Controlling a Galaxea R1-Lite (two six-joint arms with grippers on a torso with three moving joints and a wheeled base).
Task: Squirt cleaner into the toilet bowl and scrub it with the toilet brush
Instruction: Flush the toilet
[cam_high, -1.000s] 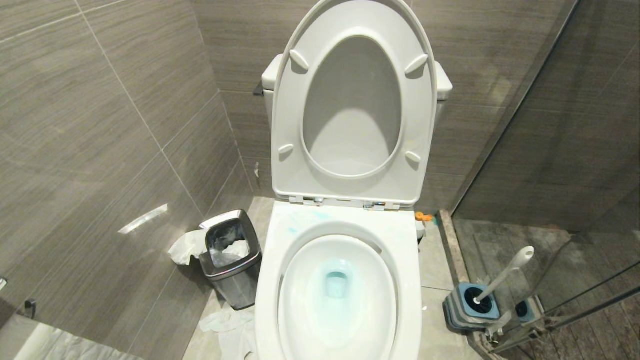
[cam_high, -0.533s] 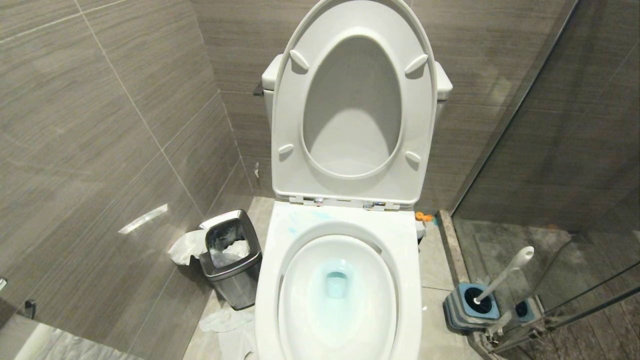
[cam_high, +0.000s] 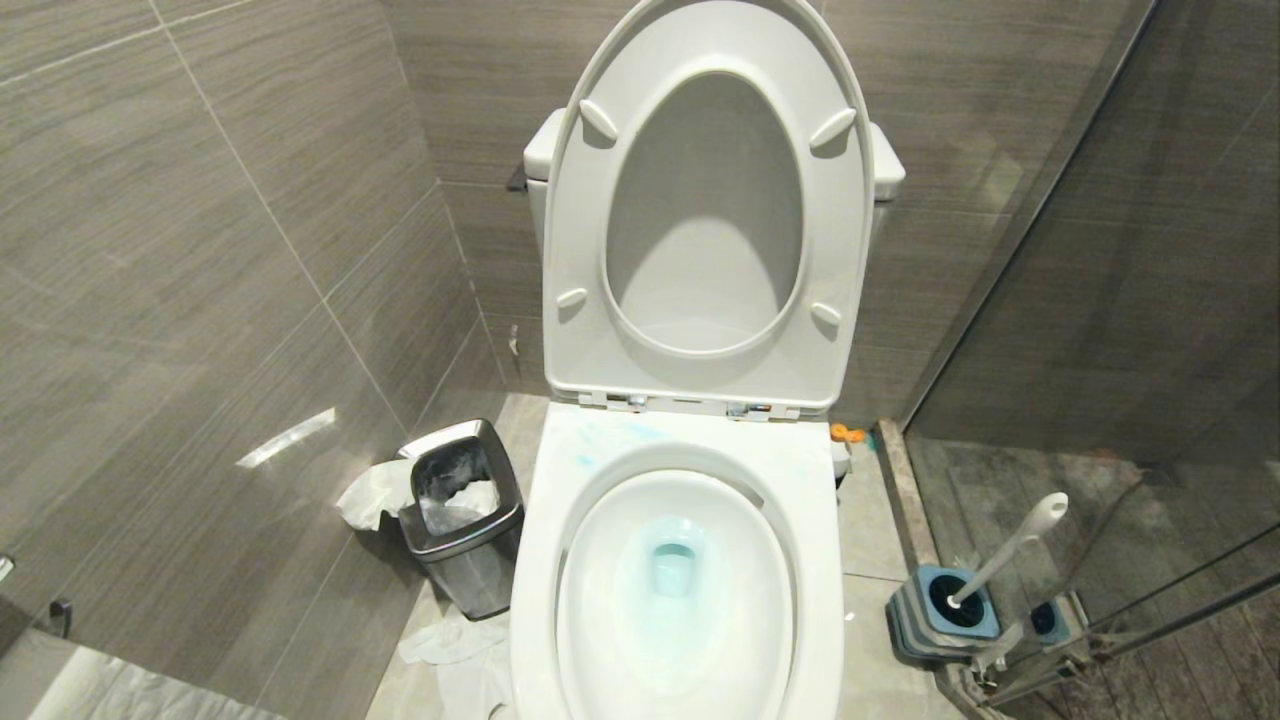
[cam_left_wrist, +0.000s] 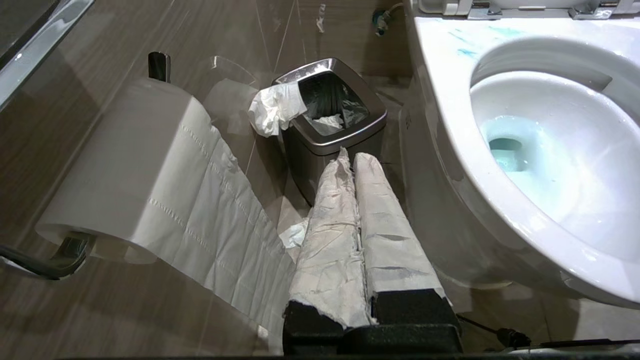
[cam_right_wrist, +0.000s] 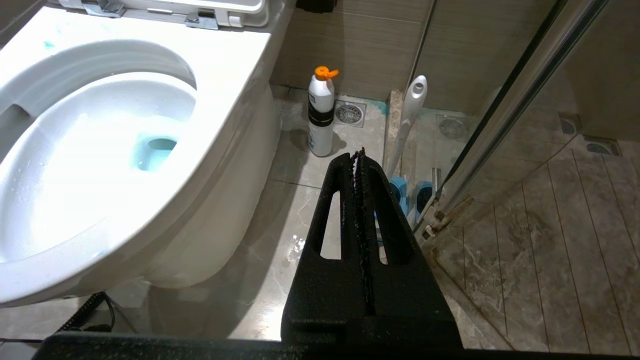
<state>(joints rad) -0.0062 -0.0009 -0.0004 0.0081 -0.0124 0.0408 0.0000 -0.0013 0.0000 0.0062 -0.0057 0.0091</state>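
The white toilet bowl (cam_high: 540, 520) stands in the middle with seat and lid raised. Turquoise cleaner tints the water in its basin (cam_high: 672, 568) and smears the back rim (cam_high: 585, 460). To its right, the toilet brush (cam_high: 1010, 548) leans with its white handle out of a blue-and-grey holder (cam_high: 940, 610). Neither arm shows in the head view. My left gripper (cam_left_wrist: 354, 156), fingers wrapped in white tape, is shut and empty beside the bowl's left flank (cam_left_wrist: 440, 100). My right gripper (cam_right_wrist: 359, 152) is shut and empty, pointing toward the brush handle (cam_right_wrist: 407, 115).
A steel waste bin (cam_high: 462, 520) stuffed with tissue sits left of the bowl, and a toilet paper roll (cam_left_wrist: 120, 170) hangs on the left wall. A white bottle with an orange cap (cam_right_wrist: 320, 112) stands behind the brush. A glass shower partition (cam_high: 1100, 300) closes the right side.
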